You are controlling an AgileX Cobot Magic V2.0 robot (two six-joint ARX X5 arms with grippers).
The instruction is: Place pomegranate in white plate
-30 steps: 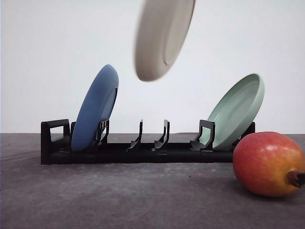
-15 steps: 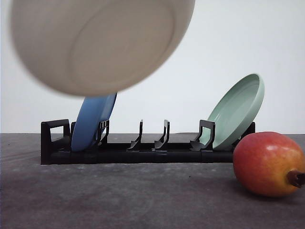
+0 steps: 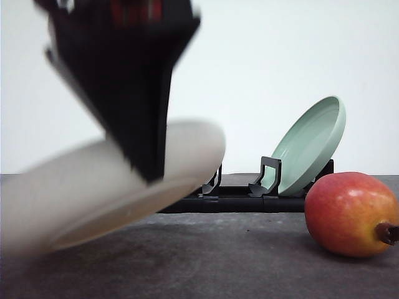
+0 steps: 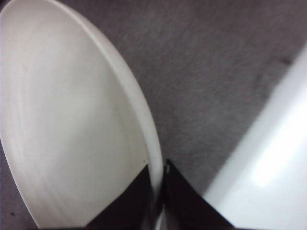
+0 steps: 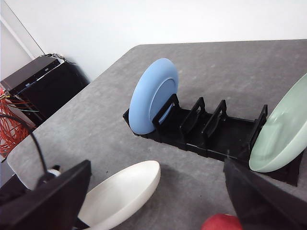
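The left gripper (image 3: 140, 165) is a matte black body, broad at the top and narrowing to a blunt tip, with a blurred red part and a small pale spot near its upper edge in the front view. In the left wrist view its two fingers (image 4: 184, 203) are smooth black wedges with sharp straight edges and a thin gap between them. The right gripper's fingers (image 5: 48, 201) are also plain black, flat and angular.

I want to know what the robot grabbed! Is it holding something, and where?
Yes. The left gripper holds the white plate, pinching its rim.
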